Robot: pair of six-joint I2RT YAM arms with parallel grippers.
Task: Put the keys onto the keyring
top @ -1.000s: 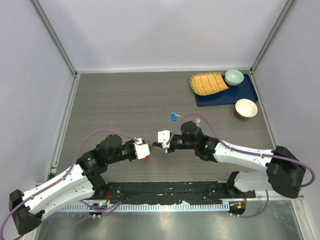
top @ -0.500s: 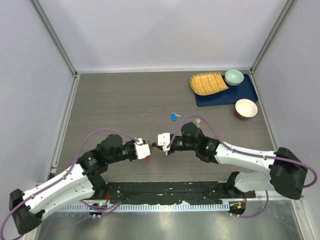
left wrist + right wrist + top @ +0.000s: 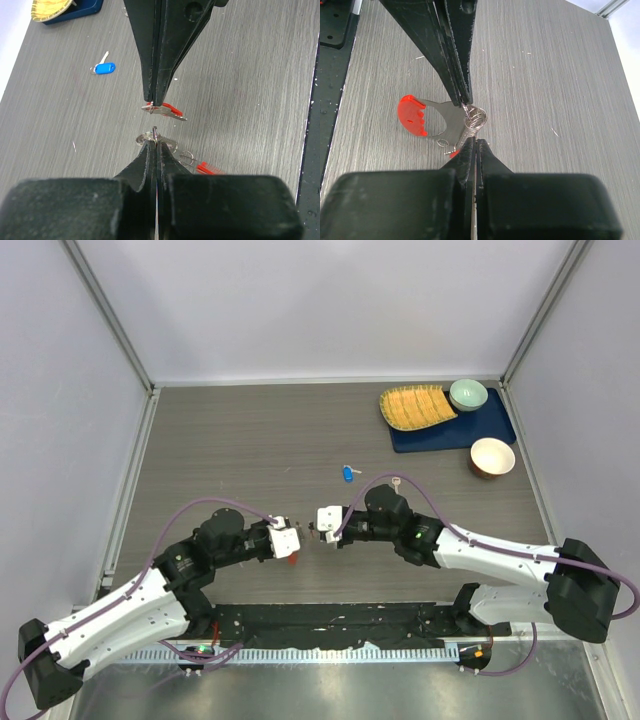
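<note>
Mid-table, just off the arm bases, both tools meet tip to tip above the table (image 3: 230, 440).

- left gripper (image 3: 155, 142): clamped on the coil of the keyring (image 3: 148, 137). The red fob (image 3: 412, 116) and its metal plate hang off the ring below it.
- right gripper (image 3: 474, 144): clamped on the red-headed key (image 3: 170, 108), held roughly flat with the blade end toward the arm-base side.
- Left wrist view shows the key just above the ring with a slim gap. Right wrist view has the two overlapping, so I can't tell contact from that side.

Step, my read: threading the first key. No key looks to be on the ring yet.

Next move needs:
- the key's hole lined up with the split end of the coil
- the end wedged open, then the key rotated along the wire
- the left grip steady on the ring. Tolerance is small and slip is likely.

Other keys:
- blue-headed key (image 3: 348, 473) lies flat on the table beyond the grippers
- silver key (image 3: 397, 481) is to its right, near the right arm's cable
- black one: can't find it

Containers, far right corner:
- teal bowl (image 3: 468, 394) on the blue mat (image 3: 497, 424): looks empty
- woven tray (image 3: 415, 407) half on the mat: nothing on it
- white-lined bowl (image 3: 492, 456) at the mat's near edge: looks empty
</note>
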